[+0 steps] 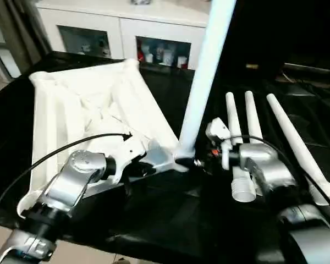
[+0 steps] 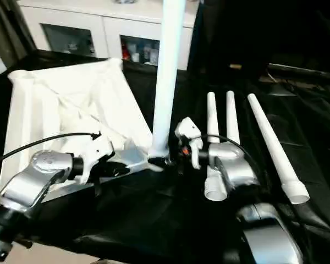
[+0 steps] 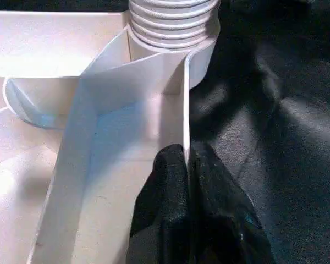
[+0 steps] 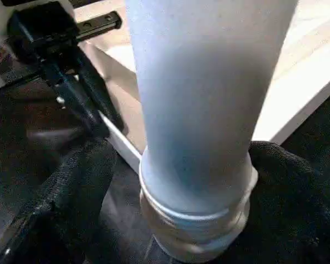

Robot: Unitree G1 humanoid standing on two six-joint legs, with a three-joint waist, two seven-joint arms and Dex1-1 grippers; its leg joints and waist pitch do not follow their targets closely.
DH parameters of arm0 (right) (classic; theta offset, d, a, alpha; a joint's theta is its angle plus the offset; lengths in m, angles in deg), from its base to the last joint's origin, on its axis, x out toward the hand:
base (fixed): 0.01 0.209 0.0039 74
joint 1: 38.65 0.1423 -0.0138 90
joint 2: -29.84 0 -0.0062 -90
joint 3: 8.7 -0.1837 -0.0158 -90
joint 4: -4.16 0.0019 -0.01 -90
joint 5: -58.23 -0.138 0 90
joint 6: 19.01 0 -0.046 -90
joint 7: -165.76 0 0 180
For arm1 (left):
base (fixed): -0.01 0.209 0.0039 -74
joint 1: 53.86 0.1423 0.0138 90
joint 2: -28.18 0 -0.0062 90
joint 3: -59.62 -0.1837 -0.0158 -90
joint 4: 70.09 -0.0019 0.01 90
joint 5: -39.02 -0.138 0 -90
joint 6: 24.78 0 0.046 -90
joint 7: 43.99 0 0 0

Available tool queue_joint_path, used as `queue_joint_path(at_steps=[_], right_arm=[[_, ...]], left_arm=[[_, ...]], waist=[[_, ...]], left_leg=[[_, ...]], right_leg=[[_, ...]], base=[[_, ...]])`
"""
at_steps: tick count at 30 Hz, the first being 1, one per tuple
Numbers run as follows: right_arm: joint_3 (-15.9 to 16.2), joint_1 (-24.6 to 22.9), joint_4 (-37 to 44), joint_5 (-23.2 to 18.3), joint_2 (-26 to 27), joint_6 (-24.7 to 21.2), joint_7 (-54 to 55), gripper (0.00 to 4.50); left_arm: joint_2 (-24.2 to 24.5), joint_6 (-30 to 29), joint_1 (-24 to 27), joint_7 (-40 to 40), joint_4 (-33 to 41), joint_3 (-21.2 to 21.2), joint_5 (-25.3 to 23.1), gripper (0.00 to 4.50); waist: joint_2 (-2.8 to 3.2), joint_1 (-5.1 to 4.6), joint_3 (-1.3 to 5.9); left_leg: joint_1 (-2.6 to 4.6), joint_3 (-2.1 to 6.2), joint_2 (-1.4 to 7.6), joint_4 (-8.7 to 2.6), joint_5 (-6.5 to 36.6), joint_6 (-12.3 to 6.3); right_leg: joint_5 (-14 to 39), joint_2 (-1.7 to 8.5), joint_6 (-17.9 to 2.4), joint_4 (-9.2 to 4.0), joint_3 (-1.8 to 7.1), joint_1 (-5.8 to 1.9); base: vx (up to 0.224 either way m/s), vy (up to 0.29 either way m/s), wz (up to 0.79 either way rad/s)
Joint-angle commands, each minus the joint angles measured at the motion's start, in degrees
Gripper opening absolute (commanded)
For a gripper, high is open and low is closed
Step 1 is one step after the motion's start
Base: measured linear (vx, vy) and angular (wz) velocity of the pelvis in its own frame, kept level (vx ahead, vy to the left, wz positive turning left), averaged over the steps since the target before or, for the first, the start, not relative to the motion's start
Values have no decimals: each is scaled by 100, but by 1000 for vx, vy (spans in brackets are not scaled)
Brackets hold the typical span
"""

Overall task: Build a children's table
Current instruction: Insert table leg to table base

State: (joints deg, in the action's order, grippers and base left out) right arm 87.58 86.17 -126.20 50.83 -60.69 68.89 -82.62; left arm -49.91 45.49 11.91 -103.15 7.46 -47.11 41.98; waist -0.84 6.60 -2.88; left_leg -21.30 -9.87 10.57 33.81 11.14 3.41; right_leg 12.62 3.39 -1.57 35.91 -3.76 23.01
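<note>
The children's table top (image 1: pixel 71 99) lies upside down, ribbed underside up, on the black-covered surface at the left. One white leg (image 1: pixel 206 66) stands upright in the socket at its near right corner. My left gripper (image 3: pixel 187 151) is shut on the thin rim wall of the top (image 3: pixel 154 88) just beside that socket. My right gripper (image 4: pixel 181 154) is open around the base of the leg (image 4: pixel 209 110). One finger (image 4: pixel 71 192) stands slightly off it and the other finger (image 4: pixel 291 187) lies against it. Three loose legs (image 1: pixel 253 121) lie side by side at the right.
A white cabinet (image 1: pixel 121 27) with glass-fronted compartments stands behind the work surface. Black sheeting (image 1: pixel 181 220) covers the surface. A black cable (image 1: pixel 55 154) loops over my left forearm. The longest loose leg (image 1: pixel 297 143) lies angled towards the front right.
</note>
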Motion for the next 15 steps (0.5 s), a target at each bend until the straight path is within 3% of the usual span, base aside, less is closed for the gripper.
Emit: queue_joint_path(at_steps=[1,8,9,15], right_arm=[[52,-67,233,-120,-48,-88,-176,410],[64,-148,356,-140,-3,-271,-97,363],[69,-149,350,-130,3,-267,-92,337],[164,-205,378,-56,-8,-248,-100,289]], left_arm=[[-13,79,7,-68,180,-45,121,0],[-25,72,11,-91,162,-42,83,0],[-23,73,12,-95,159,-46,78,0],[-9,61,13,-110,153,-34,67,0]], waist=[[7,-8,339],[3,5,365],[4,2,369],[11,6,371]], left_leg=[[74,63,318,-374,482,-404],[65,65,300,-342,244,-458],[63,65,299,-337,222,-472],[61,67,293,-327,241,-471]], right_leg=[[-90,513,-1465,-347,315,-331],[-360,503,-1467,-305,308,-343],[-409,503,-1480,-299,305,-343],[-391,501,-1473,-298,303,-349]], base=[[0,0,0],[0,0,0],[0,0,0],[0,0,0]])
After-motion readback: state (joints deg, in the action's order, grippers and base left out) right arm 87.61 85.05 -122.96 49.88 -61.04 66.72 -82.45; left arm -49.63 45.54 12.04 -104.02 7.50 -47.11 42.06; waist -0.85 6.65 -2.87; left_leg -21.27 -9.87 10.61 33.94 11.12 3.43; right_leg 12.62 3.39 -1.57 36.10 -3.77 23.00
